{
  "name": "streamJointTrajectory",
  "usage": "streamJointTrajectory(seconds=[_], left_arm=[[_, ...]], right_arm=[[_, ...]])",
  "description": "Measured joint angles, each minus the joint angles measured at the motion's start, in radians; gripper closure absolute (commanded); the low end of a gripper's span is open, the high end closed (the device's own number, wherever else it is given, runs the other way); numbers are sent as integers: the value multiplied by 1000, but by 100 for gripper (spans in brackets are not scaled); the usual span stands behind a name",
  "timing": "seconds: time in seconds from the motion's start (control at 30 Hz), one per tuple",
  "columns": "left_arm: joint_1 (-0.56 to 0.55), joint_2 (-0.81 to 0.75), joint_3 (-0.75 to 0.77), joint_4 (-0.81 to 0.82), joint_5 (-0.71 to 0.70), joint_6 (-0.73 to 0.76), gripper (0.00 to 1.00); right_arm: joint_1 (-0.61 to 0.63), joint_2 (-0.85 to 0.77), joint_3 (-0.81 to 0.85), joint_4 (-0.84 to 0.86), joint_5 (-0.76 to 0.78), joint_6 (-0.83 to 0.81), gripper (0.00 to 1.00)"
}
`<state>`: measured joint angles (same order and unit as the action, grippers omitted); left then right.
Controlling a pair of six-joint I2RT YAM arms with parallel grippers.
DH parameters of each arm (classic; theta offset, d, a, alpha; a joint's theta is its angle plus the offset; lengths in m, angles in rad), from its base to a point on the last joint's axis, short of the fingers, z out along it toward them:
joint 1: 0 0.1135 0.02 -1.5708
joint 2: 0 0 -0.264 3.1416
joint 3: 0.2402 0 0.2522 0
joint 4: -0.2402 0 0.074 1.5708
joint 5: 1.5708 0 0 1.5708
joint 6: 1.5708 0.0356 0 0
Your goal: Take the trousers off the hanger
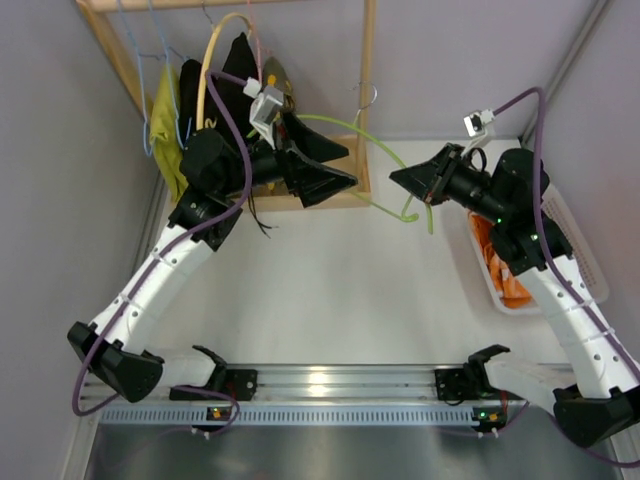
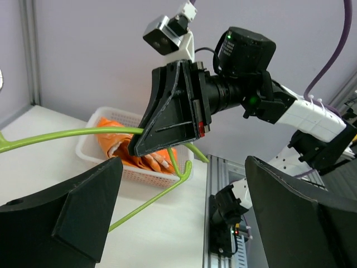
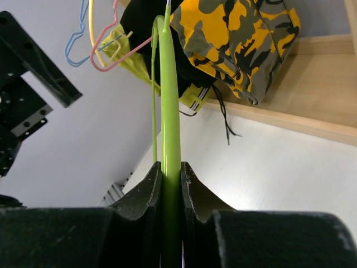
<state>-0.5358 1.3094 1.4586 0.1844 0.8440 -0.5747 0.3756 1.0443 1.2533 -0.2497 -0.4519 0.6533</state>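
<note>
— What carries everything here?
— A white table [image 1: 330, 290], plain and flat.
— And what sits directly on it?
— At the far left, the base of a wooden rack [image 1: 270, 203]. On the right, a white basket [image 1: 588, 262] with the trousers [image 1: 497, 280] inside. Along the near edge, a metal rail [image 1: 340, 382]

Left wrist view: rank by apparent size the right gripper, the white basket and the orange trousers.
1. Black right gripper, largest, but nearest the camera.
2. White plastic basket.
3. Bright orange cloth trousers inside it, partly hidden.
</note>
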Motion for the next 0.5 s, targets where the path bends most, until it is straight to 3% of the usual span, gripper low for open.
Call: streamJointTrajectory(seconds=[0.2,0.5], left_arm=[[6,-41,0,5,-54,3,1],[35,-73,0,5,-118,-24,1]], right_arm=[[-18,-29,5,-27,5,-80,100],[-65,-209,-24,-143,-44,-174,100]])
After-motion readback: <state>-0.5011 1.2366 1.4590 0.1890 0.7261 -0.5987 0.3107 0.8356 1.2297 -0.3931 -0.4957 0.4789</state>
